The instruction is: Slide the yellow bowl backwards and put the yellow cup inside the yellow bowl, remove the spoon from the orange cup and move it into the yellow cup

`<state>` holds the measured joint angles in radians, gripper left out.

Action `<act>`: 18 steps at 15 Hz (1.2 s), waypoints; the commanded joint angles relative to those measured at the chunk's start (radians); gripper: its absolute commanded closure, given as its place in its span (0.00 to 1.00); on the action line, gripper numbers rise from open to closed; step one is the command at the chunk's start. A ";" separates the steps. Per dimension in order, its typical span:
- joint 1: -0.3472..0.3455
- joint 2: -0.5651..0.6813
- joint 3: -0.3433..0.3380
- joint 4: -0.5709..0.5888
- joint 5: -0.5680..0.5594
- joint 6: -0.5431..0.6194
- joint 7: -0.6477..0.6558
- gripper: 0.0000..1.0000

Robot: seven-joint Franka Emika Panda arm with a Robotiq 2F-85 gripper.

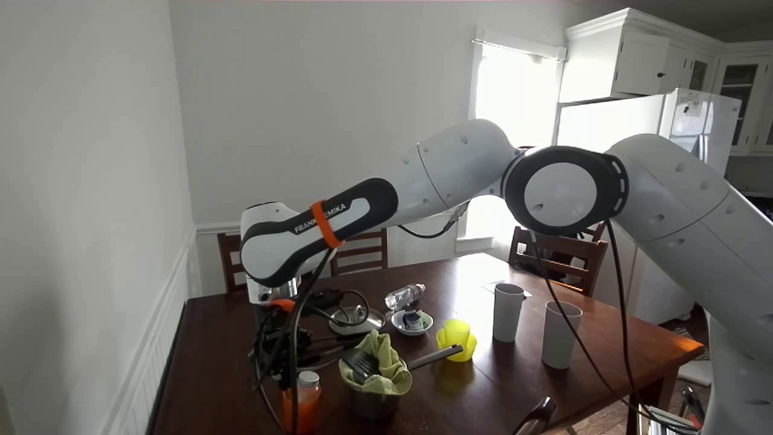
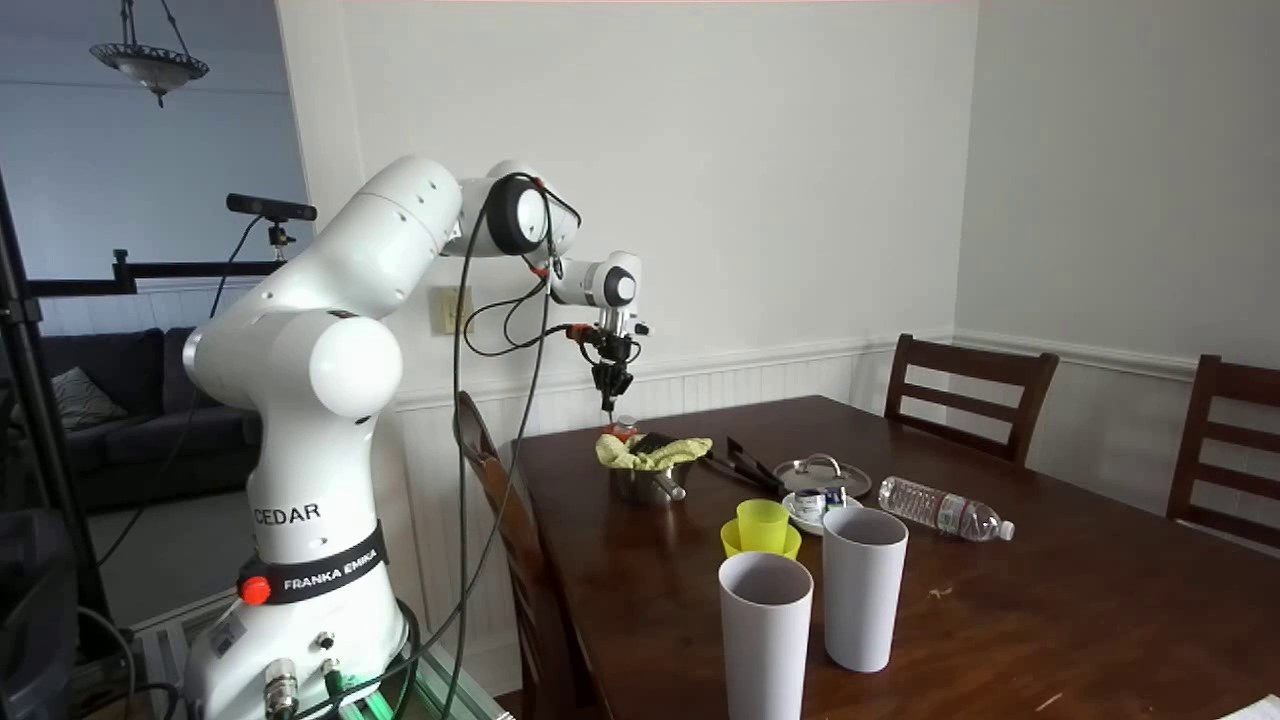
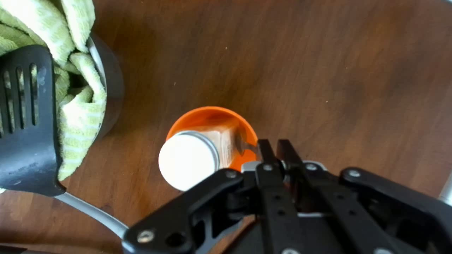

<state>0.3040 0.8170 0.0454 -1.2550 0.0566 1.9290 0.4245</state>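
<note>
Containers first: in both exterior views we find the small, bright yellow cup [image 2: 763, 527] standing inside the low, round yellow bowl [image 2: 731, 542]. In the wrist view the small orange-red cup [image 3: 201, 115] holds a clear jar [image 3: 220, 143] with a round white lid [image 3: 188, 160]; we also note a thin dark spoon [image 3: 243, 141], blurred, inside that cup on the side of the black gripper [image 3: 273, 143]. Jaws nearly together, narrow gap between; we cannot tell whether they pinch the spoon. At the left of that view a round metal pot [image 3: 112, 88] carries a striped green cloth [image 3: 79, 141] with a black slotted spatula [image 3: 26, 148] on top. A white bowl [image 1: 400, 328] contains small items, unreadable to us. Edges: the orange-red cup sits near the wall-side edge of the dark brown wooden table [image 2: 1000, 620], a strip of wood separating it from the pot. The pot's handle [image 2: 671, 487] ends short of the yellow bowl. Two tall grey-white cups [image 1: 508, 314] stand upright, apart from each other.
</note>
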 commanded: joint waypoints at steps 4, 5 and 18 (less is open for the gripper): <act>0.009 0.036 -0.009 0.089 -0.034 -0.082 0.006 0.99; 0.010 0.038 -0.010 0.096 -0.036 -0.091 0.006 0.99; 0.031 0.108 -0.020 0.240 -0.094 -0.203 -0.001 0.99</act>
<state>0.3194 0.8795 0.0366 -1.0995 -0.0110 1.7810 0.4243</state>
